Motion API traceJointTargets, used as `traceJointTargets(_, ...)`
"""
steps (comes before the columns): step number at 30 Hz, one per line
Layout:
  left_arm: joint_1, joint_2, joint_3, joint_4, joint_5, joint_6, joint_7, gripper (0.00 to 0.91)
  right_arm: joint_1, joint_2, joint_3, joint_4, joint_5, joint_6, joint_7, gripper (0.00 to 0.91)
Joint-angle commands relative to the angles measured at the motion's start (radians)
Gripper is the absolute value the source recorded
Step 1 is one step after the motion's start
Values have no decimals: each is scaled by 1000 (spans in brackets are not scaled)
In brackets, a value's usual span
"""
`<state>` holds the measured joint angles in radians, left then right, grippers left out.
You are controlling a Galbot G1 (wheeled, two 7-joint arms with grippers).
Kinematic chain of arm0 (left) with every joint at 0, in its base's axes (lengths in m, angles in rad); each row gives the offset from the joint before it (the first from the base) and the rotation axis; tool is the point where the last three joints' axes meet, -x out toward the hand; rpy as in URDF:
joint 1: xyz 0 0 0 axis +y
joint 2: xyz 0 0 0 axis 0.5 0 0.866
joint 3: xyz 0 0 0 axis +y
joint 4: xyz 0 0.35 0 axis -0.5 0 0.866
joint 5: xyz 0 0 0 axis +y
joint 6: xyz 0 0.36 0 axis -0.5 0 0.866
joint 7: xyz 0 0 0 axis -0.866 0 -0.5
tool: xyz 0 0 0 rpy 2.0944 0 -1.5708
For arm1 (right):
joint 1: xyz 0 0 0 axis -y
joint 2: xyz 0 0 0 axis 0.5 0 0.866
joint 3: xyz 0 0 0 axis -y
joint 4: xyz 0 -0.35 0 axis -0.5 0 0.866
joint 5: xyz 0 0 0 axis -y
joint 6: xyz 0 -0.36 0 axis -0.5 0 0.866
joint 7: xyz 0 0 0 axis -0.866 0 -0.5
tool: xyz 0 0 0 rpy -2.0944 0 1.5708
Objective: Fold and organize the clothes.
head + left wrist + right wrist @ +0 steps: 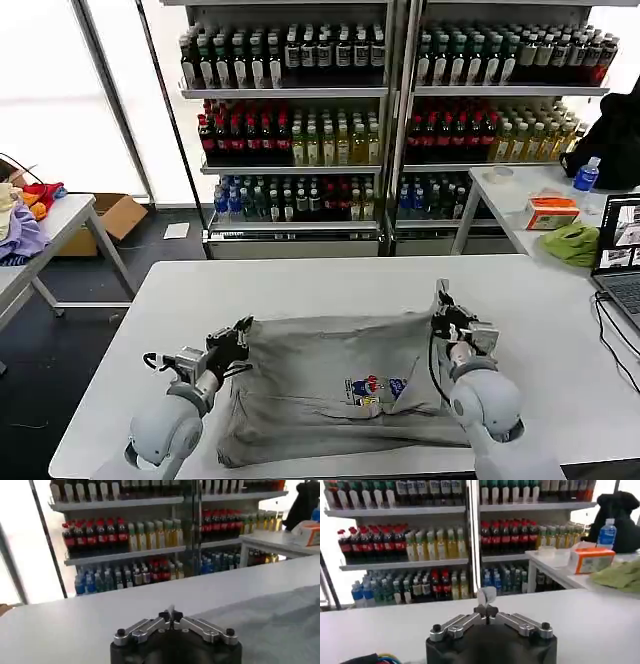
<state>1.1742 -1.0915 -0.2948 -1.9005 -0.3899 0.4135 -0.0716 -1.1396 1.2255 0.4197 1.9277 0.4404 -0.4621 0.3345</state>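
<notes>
Grey shirt [330,385] on white table [300,285], both grippers' fingers — left gripper [240,338], right gripper [447,318] — clenched on corners

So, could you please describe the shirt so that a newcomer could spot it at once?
On the white table before the drinks shelves lies a light grey shirt, between the left gripper and right gripper. A small multicoloured chest print marks it.
</notes>
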Motion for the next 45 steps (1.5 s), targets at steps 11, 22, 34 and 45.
traceJointTargets(11, 227, 16, -4, -133, 99, -18, 21, 10, -347, -51, 109, 209, -11, 13, 18, 0)
traceJointTargets(22, 275, 9, -11, -121, 138, -36, 27, 10, -440, -36, 108, 200, -53, 33, 19, 0)
traceJointTargets(34, 260, -2, -14, -81, 147, -41, 30, 10, -431, -22, 80, 166, -92, 32, 30, 0)
traceJointTargets(45, 307, -16, -11, -106, 201, -55, 35, 10, -466, -3, 81, 156, -141, 49, 20, 0)
